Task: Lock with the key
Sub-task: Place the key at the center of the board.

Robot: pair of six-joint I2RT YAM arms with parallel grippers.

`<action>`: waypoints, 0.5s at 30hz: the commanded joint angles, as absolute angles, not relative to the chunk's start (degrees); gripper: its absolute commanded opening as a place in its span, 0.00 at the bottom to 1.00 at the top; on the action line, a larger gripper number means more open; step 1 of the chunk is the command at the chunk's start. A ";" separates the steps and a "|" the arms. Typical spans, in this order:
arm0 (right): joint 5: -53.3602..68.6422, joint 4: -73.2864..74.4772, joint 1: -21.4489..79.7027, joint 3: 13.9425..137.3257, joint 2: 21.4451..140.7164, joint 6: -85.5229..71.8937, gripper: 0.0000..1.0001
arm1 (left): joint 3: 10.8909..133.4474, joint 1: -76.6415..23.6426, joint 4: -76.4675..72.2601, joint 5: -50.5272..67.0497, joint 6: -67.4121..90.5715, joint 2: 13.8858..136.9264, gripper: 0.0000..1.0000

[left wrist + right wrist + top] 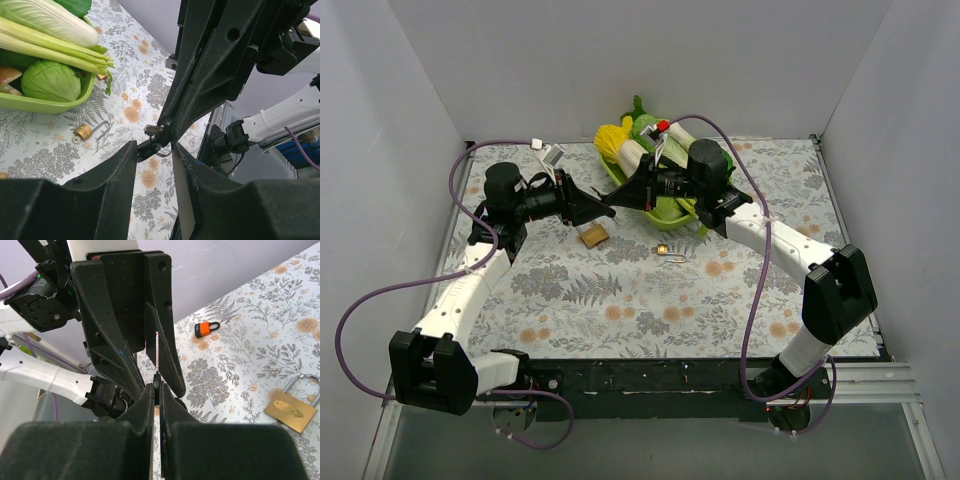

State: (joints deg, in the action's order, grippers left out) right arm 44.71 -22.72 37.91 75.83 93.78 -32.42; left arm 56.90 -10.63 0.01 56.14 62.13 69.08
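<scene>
My right gripper (626, 200) (156, 390) is shut on a small key (149, 148) with a dark head and a ring, held above the table; in the right wrist view the key (157, 352) shows edge-on as a thin line. My left gripper (604, 207) (154, 150) is open, its fingers (102, 320) standing on either side of the key, tip to tip with the right gripper. A brass padlock (593, 236) (290, 410) lies on the cloth below the grippers. A smaller brass padlock (663, 250) (84, 131) with its shackle open lies to the right.
A green tray (660, 212) (45, 104) of vegetables stands just behind the grippers at the back centre. An orange padlock (205, 329) lies on the floral cloth beyond the left arm. White walls enclose the table on three sides.
</scene>
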 commanded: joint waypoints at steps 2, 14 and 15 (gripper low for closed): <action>45.09 -25.23 38.23 75.76 91.32 -32.52 0.01 | 55.46 -10.90 -2.02 55.46 62.40 68.20 0.32; 45.00 -25.14 38.58 75.59 91.49 -32.61 0.01 | 55.90 -10.90 -0.36 50.37 63.37 67.76 0.00; 44.65 -24.70 38.58 75.59 91.41 -32.26 0.01 | 56.25 -10.90 1.65 48.71 62.50 67.85 0.00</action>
